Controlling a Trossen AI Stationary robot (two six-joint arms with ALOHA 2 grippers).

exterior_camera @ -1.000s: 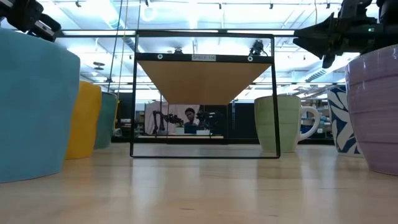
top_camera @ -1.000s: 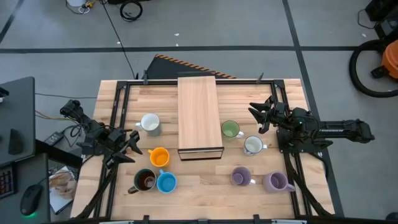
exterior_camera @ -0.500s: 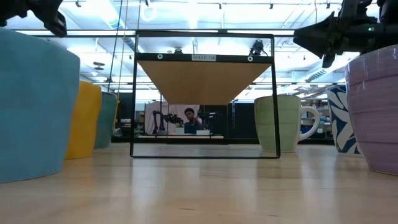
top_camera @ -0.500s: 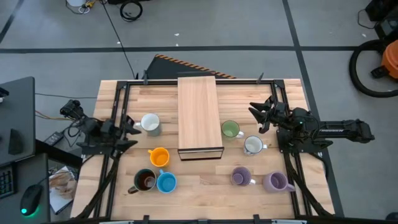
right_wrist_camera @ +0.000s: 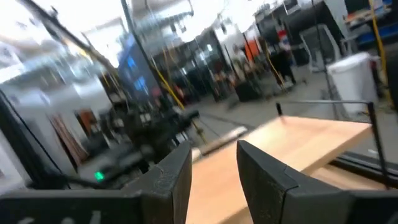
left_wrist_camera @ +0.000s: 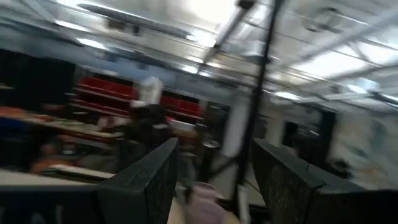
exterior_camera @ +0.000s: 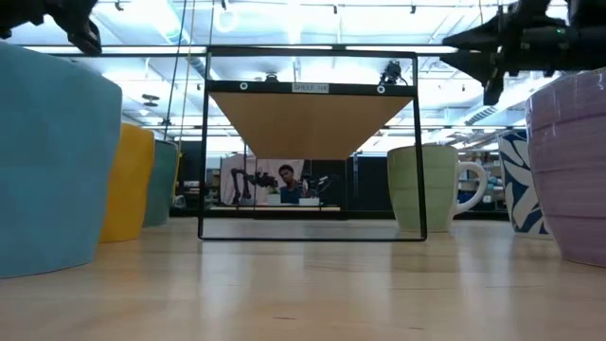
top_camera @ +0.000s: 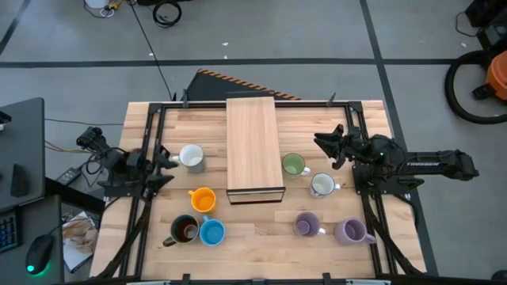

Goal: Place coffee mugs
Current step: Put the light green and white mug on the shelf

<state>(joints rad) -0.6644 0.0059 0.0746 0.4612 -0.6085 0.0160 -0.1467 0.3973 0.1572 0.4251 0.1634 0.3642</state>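
Going left to right across the table: the left gripper hangs just beside the white mug near the left rail, fingers about half open and empty, touching nothing. Below it sit the orange mug, the dark mug and the blue mug, close together. The raised wooden shelf runs down the middle (its top carries no mug yet). Right of it stand the green mug, a second white mug and two purple mugs. The right gripper hovers above and just beyond the green mug, fingers partly apart with nothing between them. To pick well, I judge the left gripper should drop over the white mug's rim, avoiding the handle, before closing.
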